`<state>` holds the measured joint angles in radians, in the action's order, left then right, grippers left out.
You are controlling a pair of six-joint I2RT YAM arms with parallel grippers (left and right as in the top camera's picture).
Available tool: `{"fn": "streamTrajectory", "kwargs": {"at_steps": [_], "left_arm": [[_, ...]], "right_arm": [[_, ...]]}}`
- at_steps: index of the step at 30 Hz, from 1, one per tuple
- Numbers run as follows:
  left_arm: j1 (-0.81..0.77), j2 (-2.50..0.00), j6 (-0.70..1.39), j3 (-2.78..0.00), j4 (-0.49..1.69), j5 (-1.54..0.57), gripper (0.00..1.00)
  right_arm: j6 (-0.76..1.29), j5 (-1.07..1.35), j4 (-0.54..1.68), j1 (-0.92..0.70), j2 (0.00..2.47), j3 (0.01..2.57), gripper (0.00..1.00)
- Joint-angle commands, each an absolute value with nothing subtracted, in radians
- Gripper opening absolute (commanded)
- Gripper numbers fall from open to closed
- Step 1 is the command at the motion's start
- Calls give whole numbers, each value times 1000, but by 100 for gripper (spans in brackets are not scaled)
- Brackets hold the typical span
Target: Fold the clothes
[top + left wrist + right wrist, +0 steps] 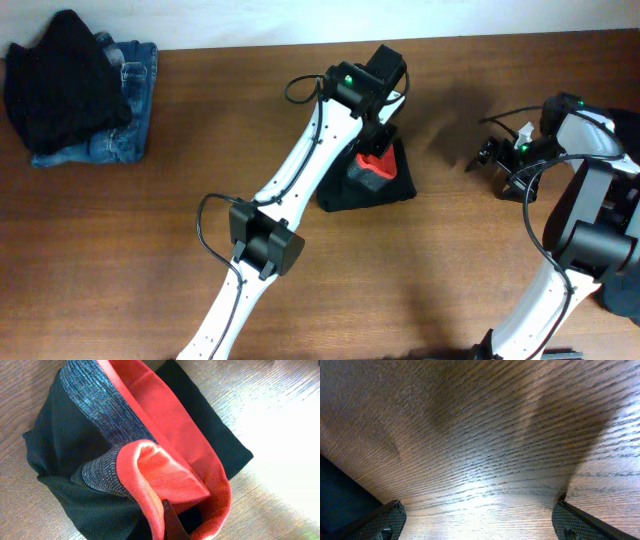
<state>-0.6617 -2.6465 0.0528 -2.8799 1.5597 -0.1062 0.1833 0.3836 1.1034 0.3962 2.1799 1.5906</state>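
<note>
- Two grippers in view, one busy and one idle.
- Left gripper [375,148]: reached out to table centre, holding up part of the black garment [385,190].
- Left wrist view: jaws closed, pinching a raised fold of the red lining [170,425]. Two dark fingers show, at the bottom edge, pressed into that fold.
- Same garment up close [70,440]: bunched into a rough wedge, black outside, red lining turned out on top. A grey-blue ribbed band [100,415] runs between the black and the red.
- From overhead the garment is a small dark triangle, red patch at its upper right just under the gripper, partly lifted off the wooden table [150,250].
- Right gripper [492,152]: right side of the table, well apart from that garment, jaws spread wide, nothing between them.
- Right wrist view: both fingers [380,520] at the bottom corners, only bare wood grain between them. Dark patch at the lower-left edge; cannot tell what it is.
- Remaining clothes: pile at the far-left top corner of the table. Blue denim jeans [125,135] underneath, second black garment [60,75] heaped on top, covering most of them.
- Neither arm is near the pile.
</note>
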Motion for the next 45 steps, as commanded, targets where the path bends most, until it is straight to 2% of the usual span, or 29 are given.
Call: {"fn": "streamTrajectory", "kwargs": {"at_steps": [1, 14, 19, 22, 25, 28, 33, 37, 39, 44, 45], "left_arm": [[-675, -2644, 56, -2899, 1554, -159, 2], [-757, -2654, 60, -2899, 1489, -168, 3], [-768, -2663, 60, -2897, 1477, -169, 9], [-770, -2669, 61, -2897, 1478, -169, 21], [-772, -2672, 61, -2897, 1478, -170, 39], [-781, -2672, 61, -2897, 1477, -170, 44], [-788, -2672, 59, -2897, 1470, -189, 44], [-781, -2671, 60, -2899, 1481, -103, 45], [-754, -2649, 60, -2902, 1498, -13, 45], [-650, -2541, 60, -2904, 1513, -1, 46], [-632, -2526, 60, -2904, 1516, 3, 48]], "right_arm": [[161, 355, 1073, 398, 2233, 1531, 99], [161, 356, 1071, 398, 2233, 1530, 99], [161, 356, 1074, 396, 2233, 1530, 99], [161, 357, 1074, 385, 2233, 1530, 99], [161, 355, 1066, 366, 2233, 1530, 99], [162, 356, 1055, 357, 2233, 1530, 99], [161, 356, 1055, 359, 2233, 1530, 99], [162, 357, 1062, 366, 2227, 1543, 98], [162, 377, 1082, 376, 2202, 1563, 99], [161, 432, 1124, 389, 2096, 1603, 99], [161, 447, 1129, 388, 2072, 1603, 99]]}}
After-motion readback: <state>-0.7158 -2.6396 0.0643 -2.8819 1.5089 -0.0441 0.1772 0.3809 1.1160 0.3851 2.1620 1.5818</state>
